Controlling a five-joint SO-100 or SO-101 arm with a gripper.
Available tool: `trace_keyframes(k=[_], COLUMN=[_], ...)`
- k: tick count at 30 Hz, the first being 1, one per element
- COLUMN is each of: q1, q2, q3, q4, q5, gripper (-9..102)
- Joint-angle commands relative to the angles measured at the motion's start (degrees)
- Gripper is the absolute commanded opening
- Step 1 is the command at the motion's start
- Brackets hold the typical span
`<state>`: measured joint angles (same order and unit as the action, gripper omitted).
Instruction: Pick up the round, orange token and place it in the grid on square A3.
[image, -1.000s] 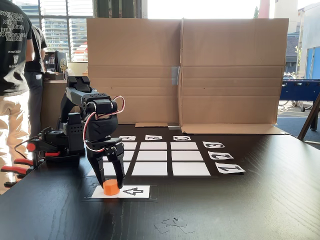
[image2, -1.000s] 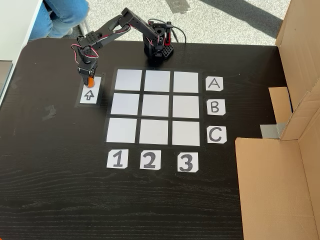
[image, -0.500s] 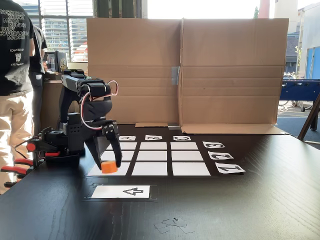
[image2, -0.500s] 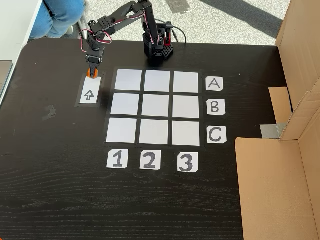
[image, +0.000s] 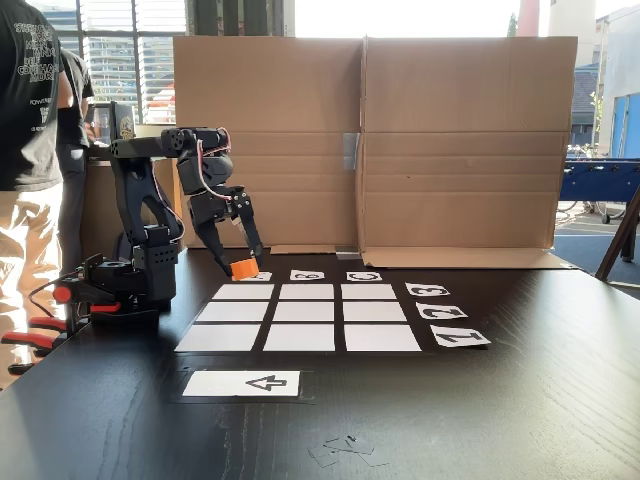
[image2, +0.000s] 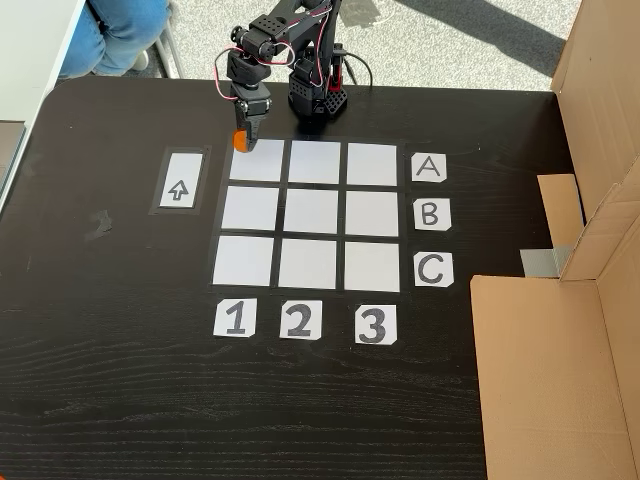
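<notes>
Gripper: clamped on the token, lifted off the table.
Place: over the grid's corner nearest the arm's base.

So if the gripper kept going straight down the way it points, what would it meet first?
Probably the grid near its A1 corner; the gripper, holding the token, hangs above there, though depth is unclear.

In a fixed view the token is mostly covered by the tool. In the other fixed view the label at the grid's eleven o'clock corner sits behind the token. The person is cut off at nine o'clock.
</notes>
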<state>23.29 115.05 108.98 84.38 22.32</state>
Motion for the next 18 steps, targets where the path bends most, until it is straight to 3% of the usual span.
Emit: trace_keyframes(k=[1, 18], q1=[-7.82, -41.13], q2=[3.52, 20.57], q3=[2.02, 21.53], q4=[1.23, 3.87], q5=[-0.62, 1.76], gripper=[-1, 0])
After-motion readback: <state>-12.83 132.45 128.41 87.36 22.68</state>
